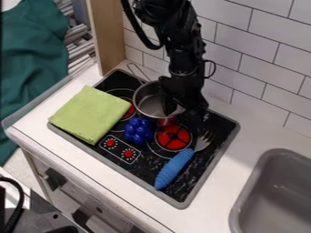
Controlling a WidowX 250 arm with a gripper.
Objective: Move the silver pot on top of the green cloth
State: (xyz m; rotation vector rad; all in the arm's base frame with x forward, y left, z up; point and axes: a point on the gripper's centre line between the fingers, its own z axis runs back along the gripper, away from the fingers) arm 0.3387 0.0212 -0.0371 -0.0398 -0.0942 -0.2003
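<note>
Grey sink (276, 195), counter's (209, 218) right side. Silver pot (146, 101): shiny, round, open-topped, wire handle; near stovetop's (206, 175) back edge, beside green cloth (91, 113). Gripper (175, 107) at pot; can't tell jaw opening or hold.

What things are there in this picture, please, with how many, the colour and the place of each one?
pot: one, silver, back of stove, beside cloth
cloth: one, light green, left part of stove
grape-like toy: one, dark blue, mid-stove
fork: one, blue handle, right front of stove
stove: one, black with red burner areas, on counter
dials: two, red, stove front
counter: one, white, around stove
sink: one, grey, lower right
tiled wall: one, white, behind
wooden post: one, light brown, behind stove
fabric: one, dark green, far left
robot arm: one, black, from top
gripper: one, black, at pot
</note>
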